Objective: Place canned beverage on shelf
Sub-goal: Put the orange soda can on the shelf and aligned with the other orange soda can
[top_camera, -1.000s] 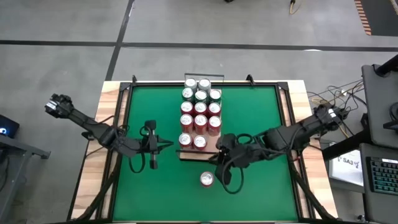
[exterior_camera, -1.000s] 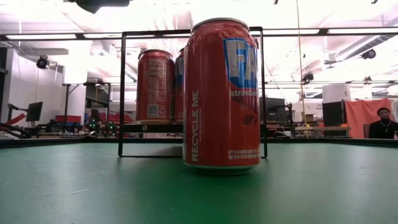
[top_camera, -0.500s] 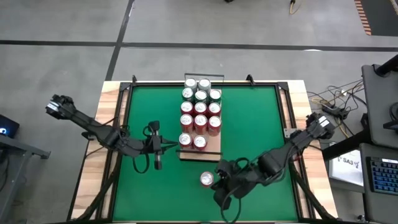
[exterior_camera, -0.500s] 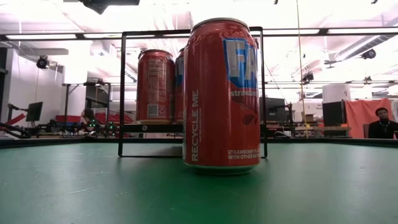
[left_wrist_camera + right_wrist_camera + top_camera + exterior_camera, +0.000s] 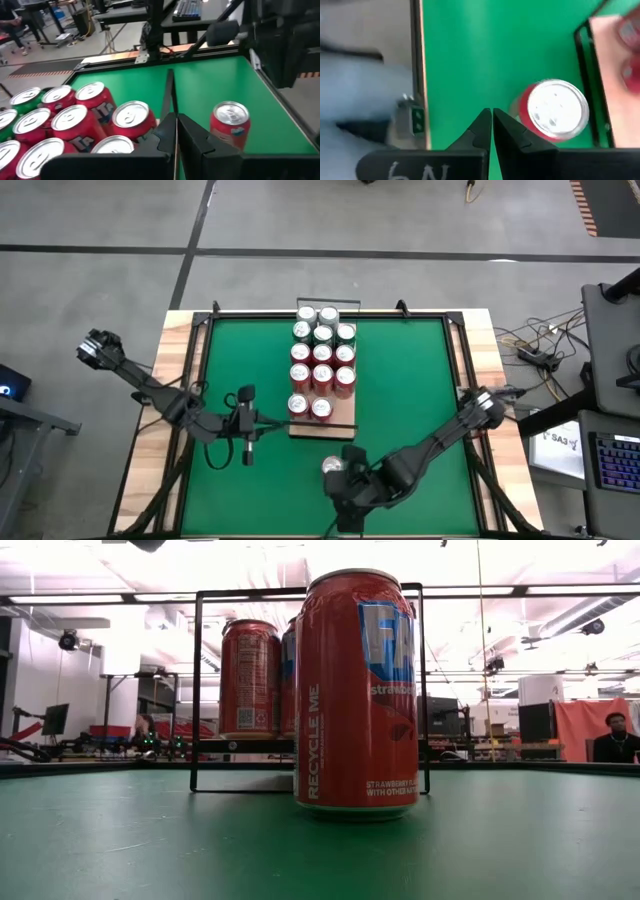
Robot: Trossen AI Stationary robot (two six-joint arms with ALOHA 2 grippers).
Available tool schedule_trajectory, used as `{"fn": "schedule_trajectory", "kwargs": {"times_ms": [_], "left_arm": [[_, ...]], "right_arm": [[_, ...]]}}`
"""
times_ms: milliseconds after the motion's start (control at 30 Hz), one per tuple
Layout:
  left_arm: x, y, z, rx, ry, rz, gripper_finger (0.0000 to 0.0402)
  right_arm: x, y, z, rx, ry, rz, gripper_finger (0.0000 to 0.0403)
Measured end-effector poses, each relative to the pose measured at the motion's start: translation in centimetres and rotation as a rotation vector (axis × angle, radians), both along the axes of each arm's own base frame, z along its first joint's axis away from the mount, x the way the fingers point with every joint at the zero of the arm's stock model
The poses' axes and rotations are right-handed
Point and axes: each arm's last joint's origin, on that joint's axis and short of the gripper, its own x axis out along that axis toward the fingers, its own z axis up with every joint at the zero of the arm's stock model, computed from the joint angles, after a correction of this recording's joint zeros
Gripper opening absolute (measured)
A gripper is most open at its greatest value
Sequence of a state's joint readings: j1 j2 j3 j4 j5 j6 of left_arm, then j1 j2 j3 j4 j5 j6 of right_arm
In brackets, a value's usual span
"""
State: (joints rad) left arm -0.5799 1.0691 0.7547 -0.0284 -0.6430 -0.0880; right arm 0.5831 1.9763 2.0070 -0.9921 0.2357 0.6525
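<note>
Your shelf [image 5: 322,415] is nearly full: I count 13 cans on it, with 1 open slot at the end nearest the loose can [image 5: 332,468]. That can stands upright on the green mat [image 5: 400,370], just off that end of the shelf, not gripped by anything, so pickup and placement are both left to do. Your right gripper [image 5: 345,498] sits right beside the loose can, on the side away from the shelf, fingers pressed together and empty. Your left gripper [image 5: 247,450] waits beside the shelf's near corner, also closed on nothing. The loose can reads "RECYCLE ME", part of "strawberry" and big letters "FA", likely Fanta. A green can [image 5: 22,97] shows among the red ones.
</note>
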Motion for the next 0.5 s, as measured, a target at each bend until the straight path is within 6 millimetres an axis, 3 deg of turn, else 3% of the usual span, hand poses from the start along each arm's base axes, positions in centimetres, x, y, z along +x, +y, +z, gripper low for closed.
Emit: {"fn": "schedule_trajectory", "kwargs": {"times_ms": [167, 300, 500], "left_arm": [[-0.3, -0.5, 0.0, -0.002, -0.002, -0.022, 0.0], [-0.2, -0.5, 0.0, -0.006, -0.004, -0.02, 0.0], [-0.2, -0.5, 0.1, -0.008, -0.006, -0.02, 0.0]], "right_arm": [[1.3, 0.6, -1.6, -0.133, 0.031, 0.163, 0.0009], [1.9, 0.2, -2.5, -0.164, 0.07, 0.169, 0.0015], [2.3, -1.1, -2.8, -0.206, 0.1, 0.129, 0.0082]]}}
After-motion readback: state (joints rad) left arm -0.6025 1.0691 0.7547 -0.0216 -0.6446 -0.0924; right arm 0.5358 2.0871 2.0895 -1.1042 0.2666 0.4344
